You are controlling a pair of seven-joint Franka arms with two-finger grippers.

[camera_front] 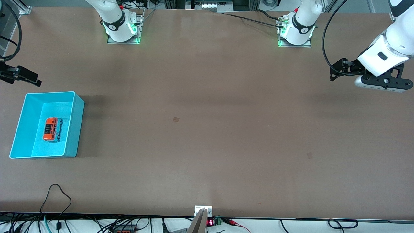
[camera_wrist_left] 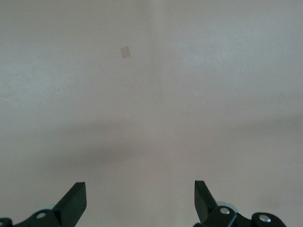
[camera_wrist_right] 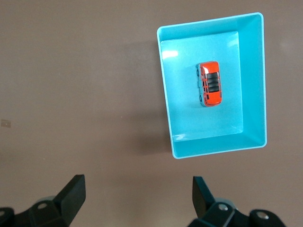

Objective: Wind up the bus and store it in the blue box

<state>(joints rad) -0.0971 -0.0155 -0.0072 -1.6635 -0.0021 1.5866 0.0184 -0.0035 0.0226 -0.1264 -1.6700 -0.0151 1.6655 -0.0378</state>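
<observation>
A: Front view, starting at the right arm's end. What's there?

B: Right gripper (camera_front: 22, 76) at approx 10 o'clock of the frame, up in the air over bare table (camera_front: 207, 129) just off the blue box (camera_front: 76, 127). In its own wrist view the right gripper (camera_wrist_right: 137, 201) has both fingers (camera_wrist_right: 73, 194) spread wide w/ nothing between them.

A: And the box?

B: Light-blue bin at approx 9 o'clock of the frame, near the right arm's end, open top up, long axis running toward the front camera. The bus (camera_front: 52, 129) is in it, resting on the flat bottom, roof up, roughly mid-box and clear of all four walls. Orange body, dark roof windows. Same in the right wrist view: bus (camera_wrist_right: 209, 83) inside the box (camera_wrist_right: 213, 146), lengthwise w/ the box's long side.

A: Center of the table?

B: Bare brown top, one small darker square patch (camera_front: 176, 119) near the middle, another patch (camera_front: 310, 155) toward 4 o'clock.

A: Left arm's end?

B: Left gripper (camera_front: 336, 72) at approx 2-3 o'clock, in the air over bare table, well apart from box and bus. Its wrist view shows the left gripper (camera_wrist_left: 139, 203) w/ fingers (camera_wrist_left: 75, 201) wide apart, holding nothing; only tabletop under it.
</observation>
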